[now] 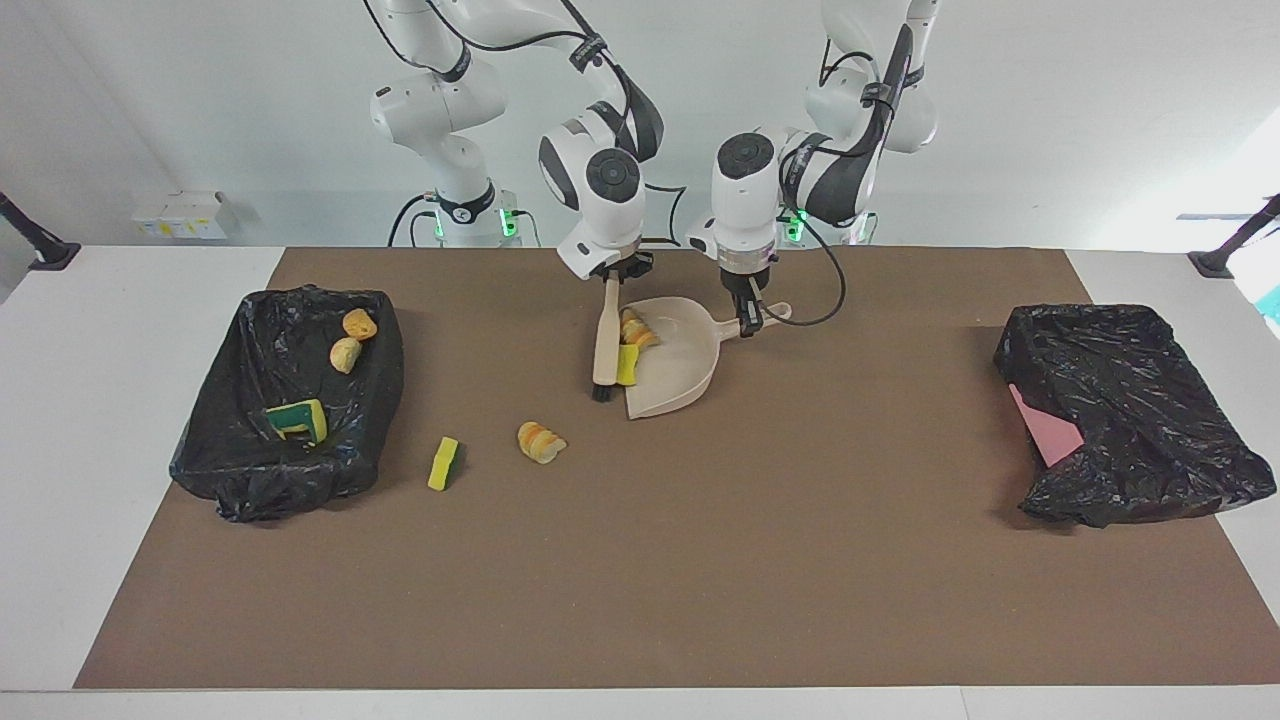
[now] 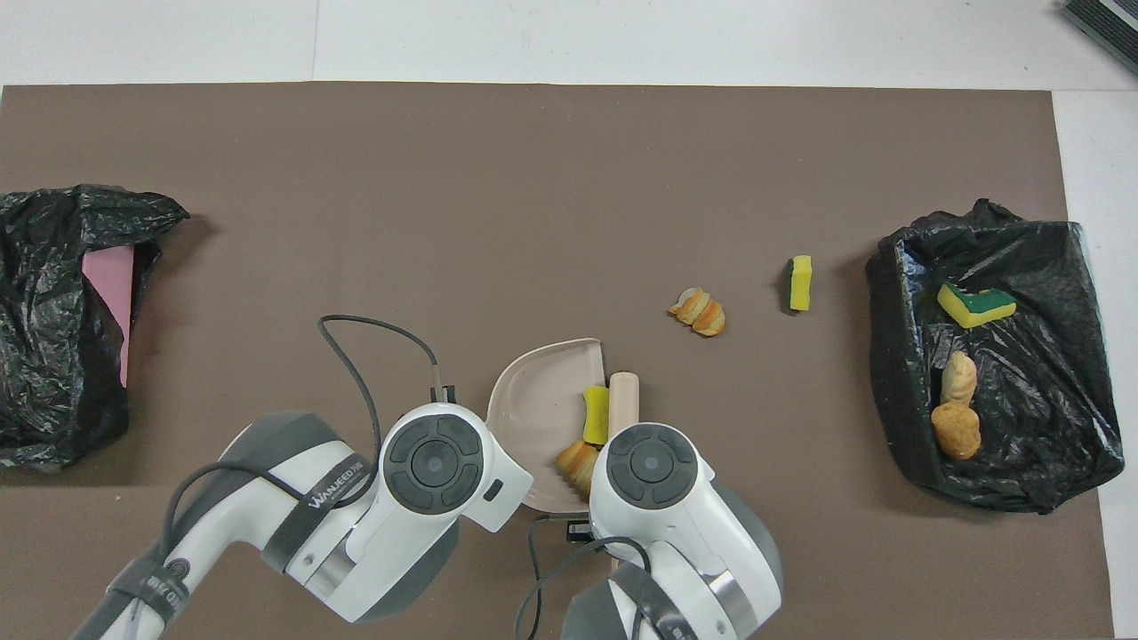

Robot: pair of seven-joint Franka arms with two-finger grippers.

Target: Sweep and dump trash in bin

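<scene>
Grey band on left arm reads "WANJEED".

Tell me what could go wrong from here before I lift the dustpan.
1. The yellow sponge piece sits right at the dustpan lip against the brush; pulling the brush away or tilting may spill it.
2. The bread chunk lies loose in the dustpan and could roll out.
3. One sponge piece and one bread piece remain unswept on the mat.
</scene>
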